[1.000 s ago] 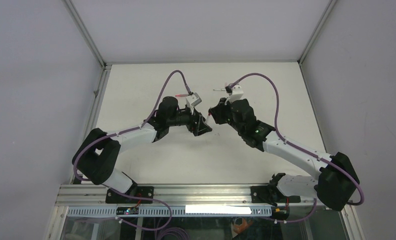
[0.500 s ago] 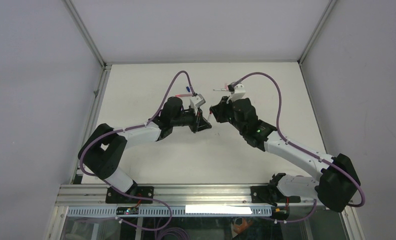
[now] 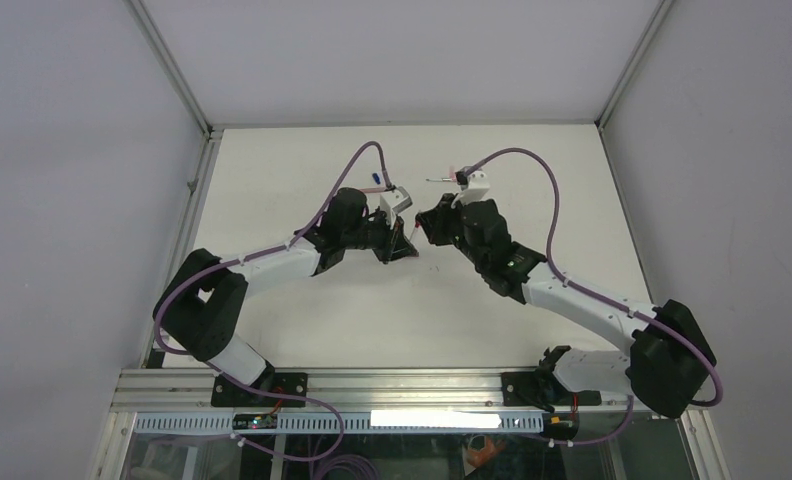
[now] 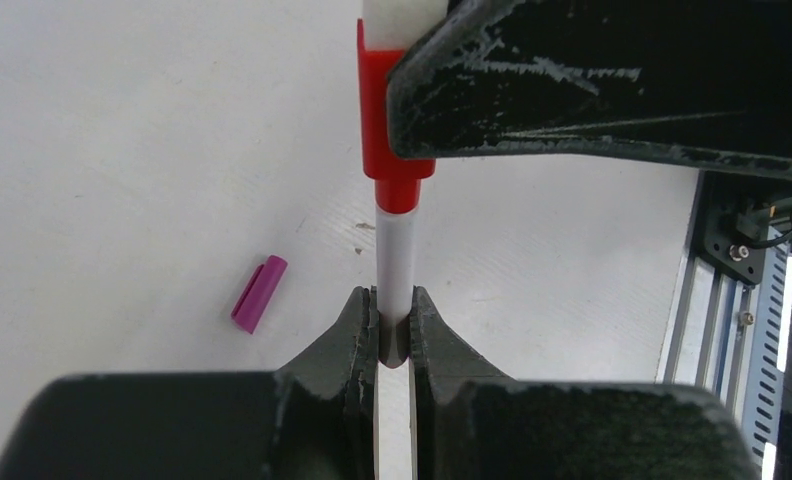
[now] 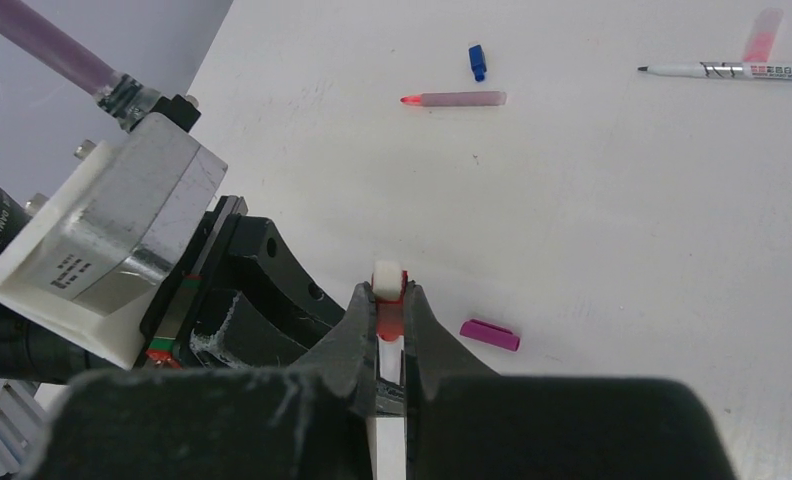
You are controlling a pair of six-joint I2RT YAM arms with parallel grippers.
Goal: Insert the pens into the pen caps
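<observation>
Step in hand: mating one pen with its cap, in the air above the middle of the table point(image 5: 622, 250).

Left gripper point(image 4: 394, 312): jaws narrow, pinching the pale barrel of a pen point(image 4: 396, 255). Right gripper point(image 5: 390, 318): jaws narrow, clamped on the red cap point(image 4: 380, 120). The two grippers meet nearly tip to tip.

From the left wrist view, the barrel runs straight into the cap's narrower red collar, with no gap visible there, so I judge the pen is entered. Whether it is fully seated cannot be told. A white piece shows beyond the red; what it is I cannot say.

Next move, as I judge it: a short push along the pen's axis, both grips firm and the axes kept in line, then release one side. Any tilt would likely bend or jam so thin a barrel.

Loose items on the table:
- magenta cap point(image 5: 490, 335), lying near the grippers
- blue cap point(image 5: 477, 62) and a pink pen point(image 5: 454, 98) with a red tip, just beside each other
- white pen point(image 5: 732, 70) with a black tip, well apart
</observation>
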